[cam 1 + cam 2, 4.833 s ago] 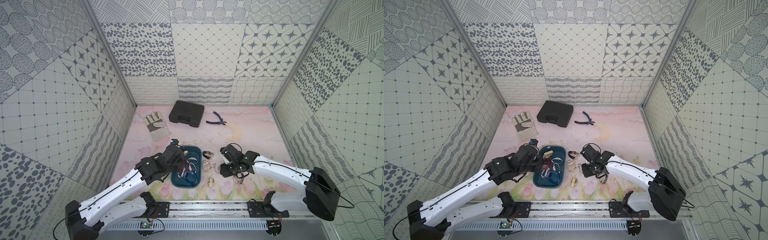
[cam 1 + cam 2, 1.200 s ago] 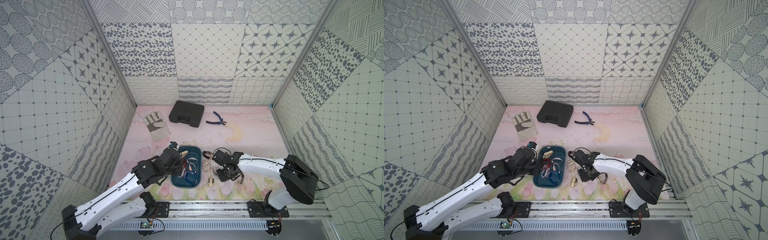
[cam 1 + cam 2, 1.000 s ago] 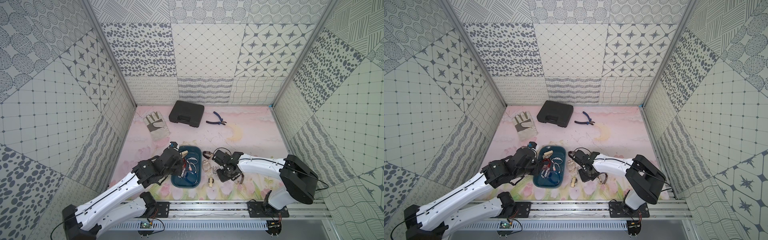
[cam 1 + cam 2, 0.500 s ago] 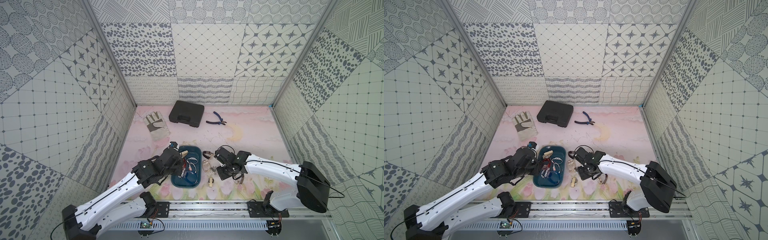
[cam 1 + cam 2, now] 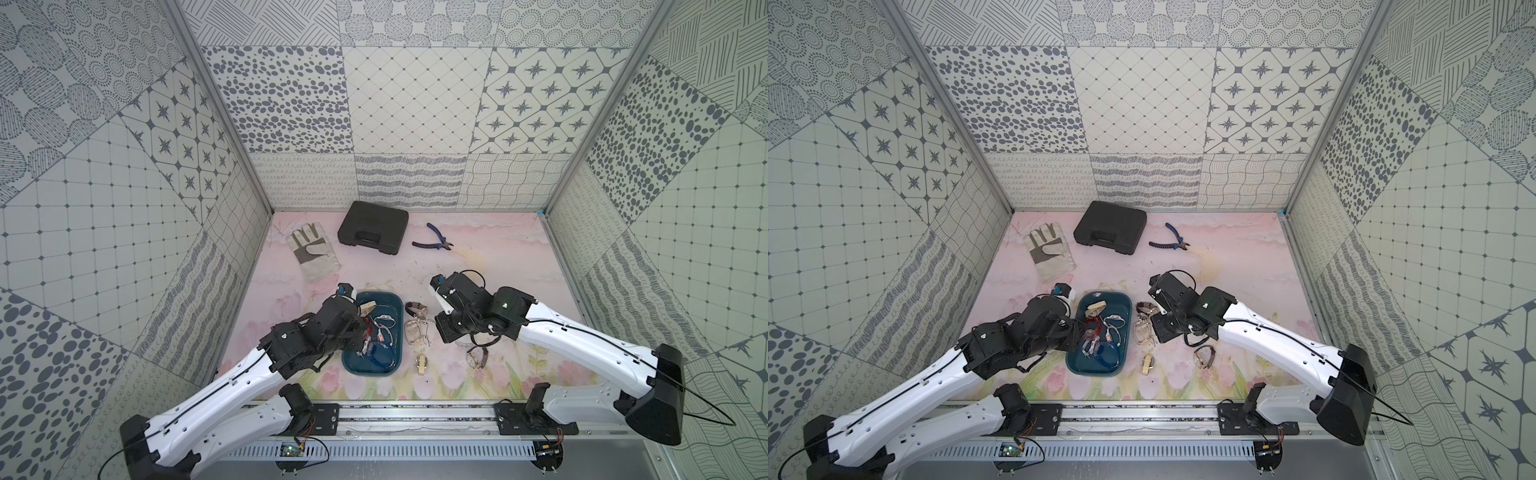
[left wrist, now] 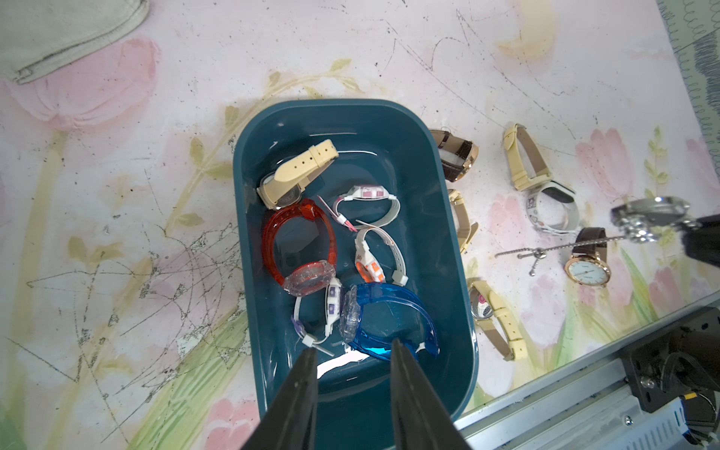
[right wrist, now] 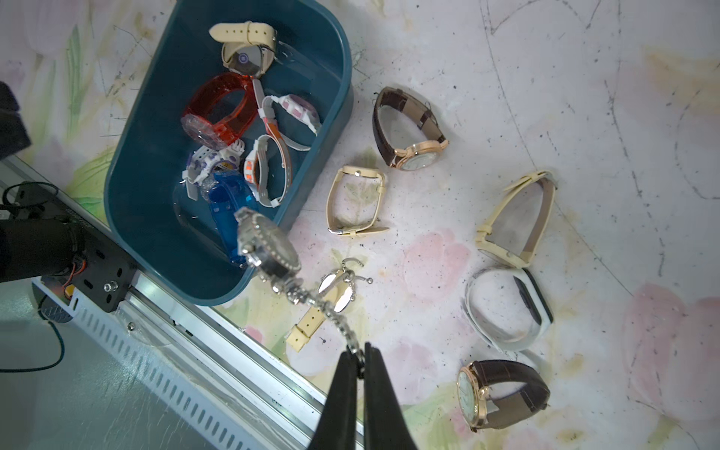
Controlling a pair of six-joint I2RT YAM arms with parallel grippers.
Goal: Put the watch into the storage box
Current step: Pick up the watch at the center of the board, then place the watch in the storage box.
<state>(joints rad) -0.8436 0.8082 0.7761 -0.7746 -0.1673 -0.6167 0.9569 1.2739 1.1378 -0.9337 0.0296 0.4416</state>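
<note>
Right gripper (image 7: 360, 352) pinches the silver chain-strap watch (image 7: 269, 245) by its chain, hanging clear of the table (image 7: 506, 97). Left gripper (image 6: 352, 352) hovers part-open, empty, over the storage box (image 6: 428, 241).

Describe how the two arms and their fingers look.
The left arm and right arm have smooth white links, black joints and bulky black wrist housings. A thin black cable runs along each. The fingers are long, tapered, matte black blades.
</note>
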